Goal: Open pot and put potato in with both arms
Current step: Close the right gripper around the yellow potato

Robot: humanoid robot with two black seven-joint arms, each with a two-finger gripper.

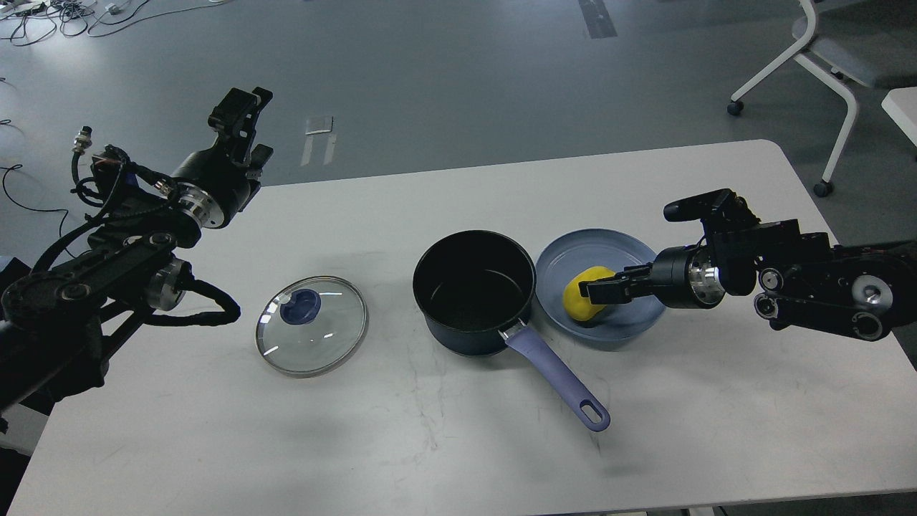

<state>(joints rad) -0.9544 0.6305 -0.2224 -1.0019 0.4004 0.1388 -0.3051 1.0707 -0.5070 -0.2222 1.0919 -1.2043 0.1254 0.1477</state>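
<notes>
The dark blue pot [474,290] stands open at the table's middle, its lilac handle [559,380] pointing to the front right. Its glass lid [311,325] with a blue knob lies flat on the table to the left. The yellow potato [586,297] lies on a blue plate [630,247] just right of the pot. My right gripper [594,289] reaches in from the right, its fingers open and slanting down at the potato's right side. My left gripper [243,125] is open and empty, raised over the table's far left edge, well away from the lid.
The white table [458,444] has bare room in front and at the back. A white office chair [831,50] stands on the floor at the far right. Cables lie on the floor at the far left.
</notes>
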